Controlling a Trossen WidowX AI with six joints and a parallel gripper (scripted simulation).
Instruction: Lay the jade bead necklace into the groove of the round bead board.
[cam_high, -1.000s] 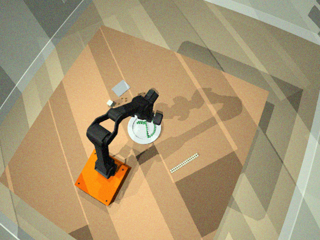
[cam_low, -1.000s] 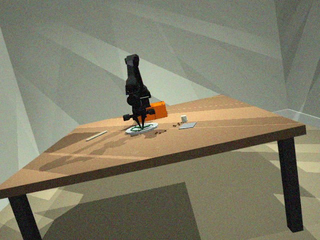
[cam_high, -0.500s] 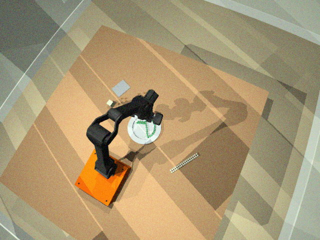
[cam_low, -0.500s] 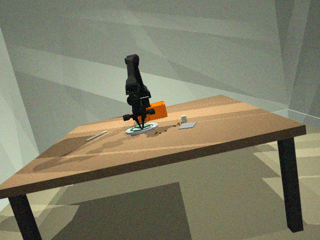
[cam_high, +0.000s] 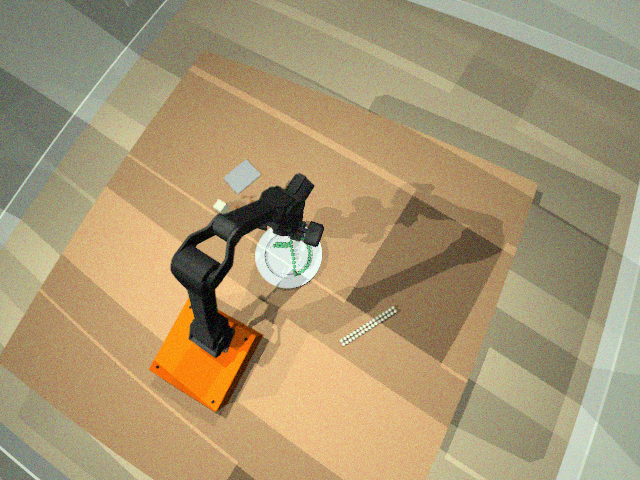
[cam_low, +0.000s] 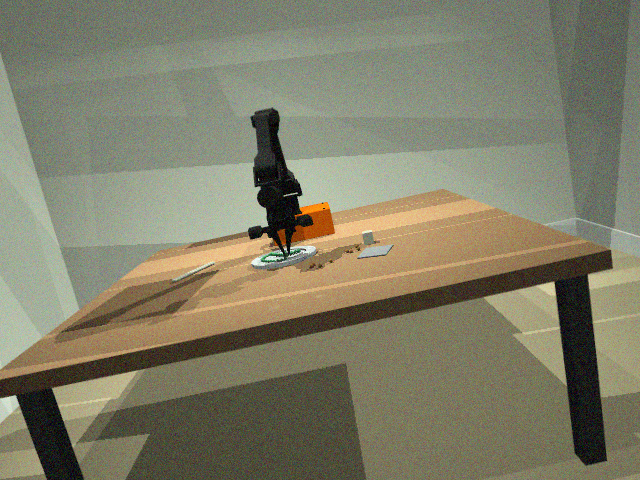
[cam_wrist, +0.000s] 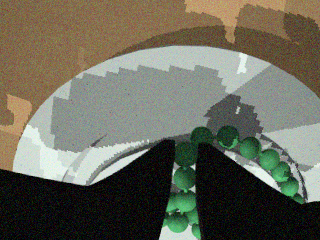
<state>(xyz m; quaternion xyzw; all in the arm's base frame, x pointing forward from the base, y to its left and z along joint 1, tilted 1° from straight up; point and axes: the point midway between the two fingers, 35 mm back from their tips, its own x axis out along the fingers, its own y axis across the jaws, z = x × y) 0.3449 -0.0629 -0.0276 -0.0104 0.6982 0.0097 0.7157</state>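
Observation:
The round bead board (cam_high: 262, 262) (cam_low: 256, 265) (cam_wrist: 145, 100) is a pale disc with a ring groove. The jade bead necklace (cam_high: 309, 257) (cam_wrist: 270, 159) lies on it as green beads. In the top view one part curves along the groove's right side, a straight run crosses the inside, and a doubled bunch lies at the upper left of the ring. My gripper (cam_low: 285, 256) (cam_wrist: 186, 152) points down at the board, shut on a bead of the necklace near the groove's edge. The arm hides the fingertips in the top view.
A double row of white beads (cam_high: 368, 326) (cam_low: 193, 271) lies apart on the table. A flat grey square (cam_high: 241, 176) (cam_low: 375, 251) and a small white block (cam_high: 219, 206) (cam_low: 367, 237) lie beyond the board. Small brown bits (cam_low: 312, 266) lie beside them, toward the board. The orange base (cam_high: 201, 366) is behind.

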